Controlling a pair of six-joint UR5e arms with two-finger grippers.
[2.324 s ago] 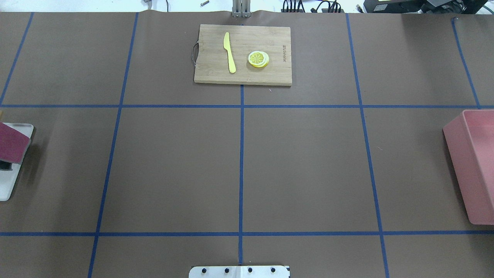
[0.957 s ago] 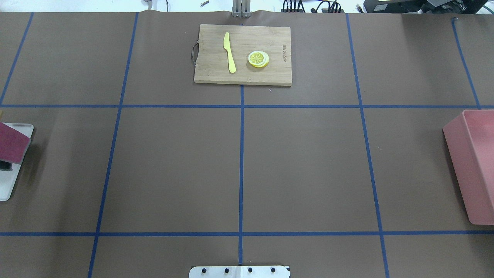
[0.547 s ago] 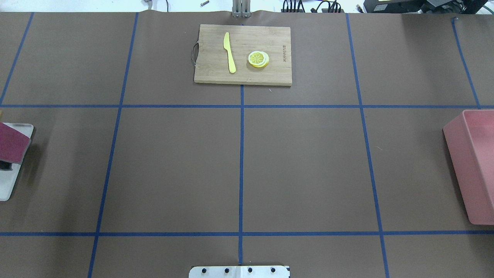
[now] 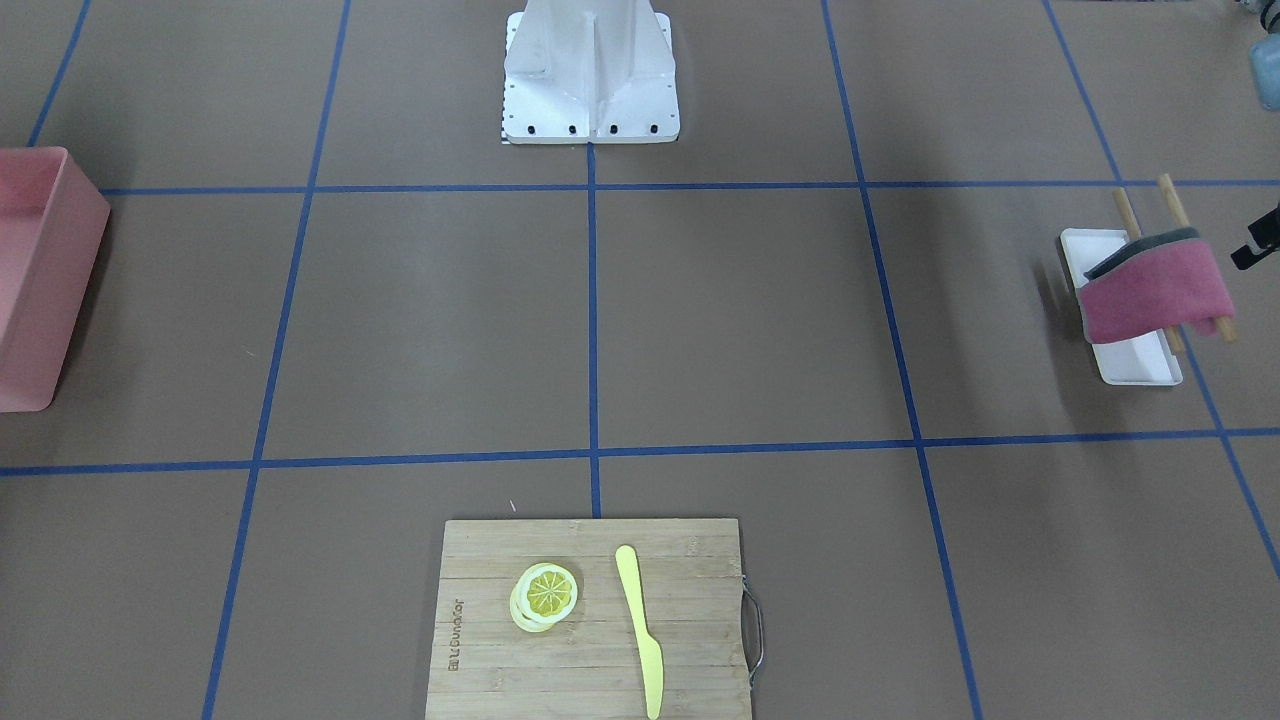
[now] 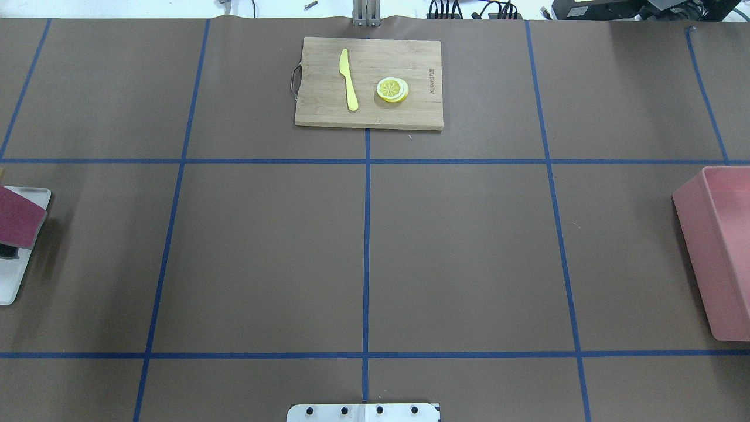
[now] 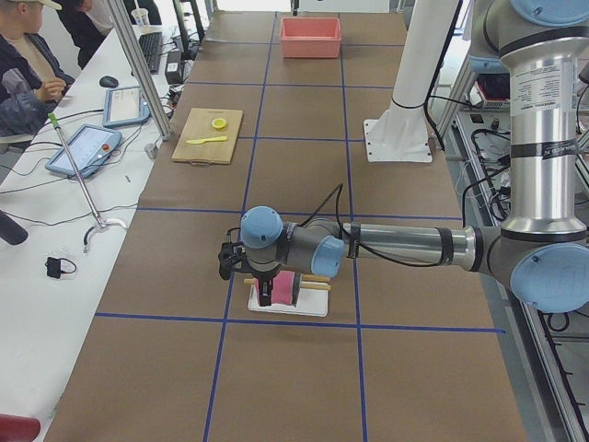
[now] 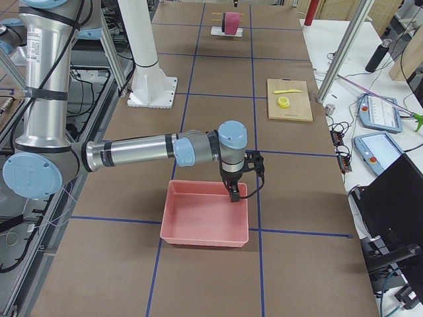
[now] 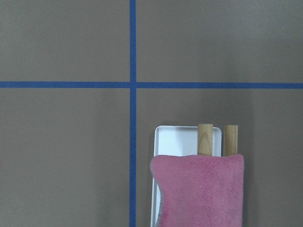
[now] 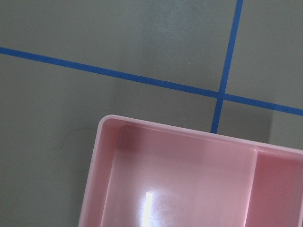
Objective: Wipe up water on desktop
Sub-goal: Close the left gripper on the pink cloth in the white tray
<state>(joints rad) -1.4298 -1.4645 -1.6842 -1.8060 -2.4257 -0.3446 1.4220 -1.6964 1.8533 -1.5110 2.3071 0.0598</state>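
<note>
The brown desktop [image 5: 263,252] with blue tape lines shows no water that I can see. A pink cloth [image 4: 1150,290] hangs over two wooden rods [image 8: 205,139] on a white tray [image 4: 1135,365] at my left end of the table. It fills the lower right of the left wrist view [image 8: 203,189]. My left gripper [image 6: 266,295] hangs well above the cloth. My right gripper [image 7: 233,195] hangs over a pink bin [image 7: 198,221] at my right end. I cannot tell whether either gripper is open or shut.
A bamboo cutting board [image 5: 369,82] at the far middle carries a yellow knife [image 5: 348,79] and lemon slices [image 5: 392,89]. The pink bin [image 5: 720,252] looks empty in the right wrist view [image 9: 180,179]. My base [image 4: 590,70] stands at the near middle edge. Operators sit along the far side.
</note>
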